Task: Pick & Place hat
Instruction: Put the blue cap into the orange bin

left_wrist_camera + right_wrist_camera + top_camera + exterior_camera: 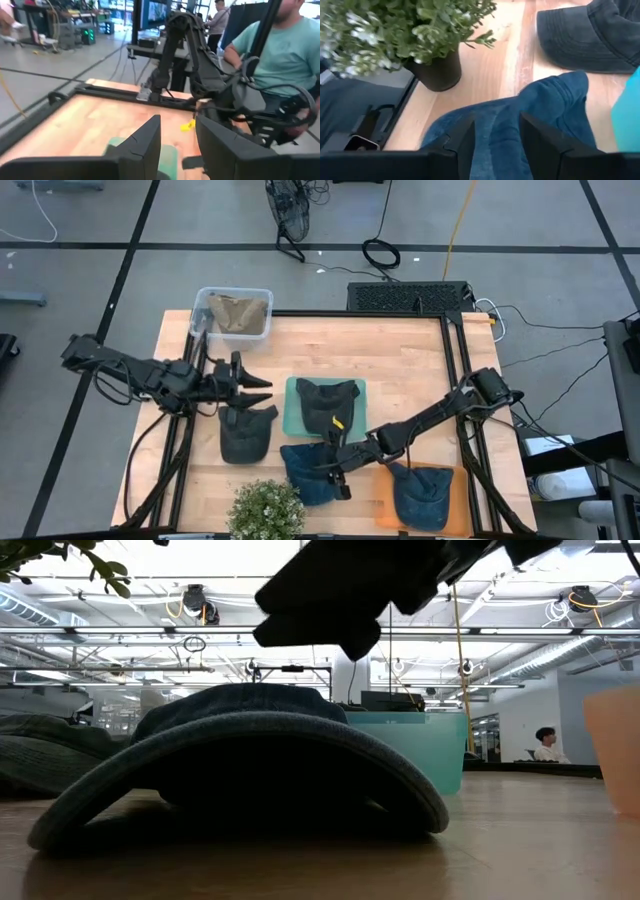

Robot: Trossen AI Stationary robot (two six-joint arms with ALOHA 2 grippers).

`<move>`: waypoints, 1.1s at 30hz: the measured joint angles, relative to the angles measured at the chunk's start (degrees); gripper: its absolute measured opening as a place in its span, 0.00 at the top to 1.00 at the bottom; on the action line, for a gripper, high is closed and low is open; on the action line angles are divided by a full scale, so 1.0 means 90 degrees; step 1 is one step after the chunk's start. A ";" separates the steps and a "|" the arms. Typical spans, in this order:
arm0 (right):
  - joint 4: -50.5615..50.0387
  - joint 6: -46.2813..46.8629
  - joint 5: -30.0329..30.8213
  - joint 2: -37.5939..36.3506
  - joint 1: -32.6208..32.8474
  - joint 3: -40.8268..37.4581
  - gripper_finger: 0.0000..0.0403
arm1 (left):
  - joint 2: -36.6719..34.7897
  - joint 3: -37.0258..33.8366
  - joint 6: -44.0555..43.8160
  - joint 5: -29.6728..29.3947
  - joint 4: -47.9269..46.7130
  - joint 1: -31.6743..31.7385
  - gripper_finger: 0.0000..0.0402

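A blue denim hat (303, 471) lies brim-down on the wood near the table's front edge; it also fills the low view (240, 760). My right gripper (336, 467) hovers open just above the blue hat, its fingers (465, 142) either side of the crown (555, 100). The low view shows a gap between this gripper (320, 610) and the blue hat. My left gripper (262, 390) is open and level at the table's left, above a dark hat (246, 436), with nothing between its fingers (145, 145).
Another dark hat (327, 402) rests in a teal bin (296, 420). A second blue hat (422, 492) lies in an orange bin (458, 502). A potted plant (266, 512) stands at the front edge and a clear bin (232, 313) with a tan hat at the far left. A person (280, 45) sits behind the table.
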 joint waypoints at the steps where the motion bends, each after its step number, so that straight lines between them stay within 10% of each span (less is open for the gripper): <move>1: 0.0011 0.0042 0.0018 -0.0004 0.0018 0.0000 0.64 | 0.0067 0.0000 -0.0017 0.0000 0.0039 -0.0050 0.67; 33: 0.0155 -0.0209 0.0637 -0.0004 0.0103 -0.0470 0.64 | 0.0301 -0.0002 0.0534 -0.0216 0.0524 -0.0288 0.67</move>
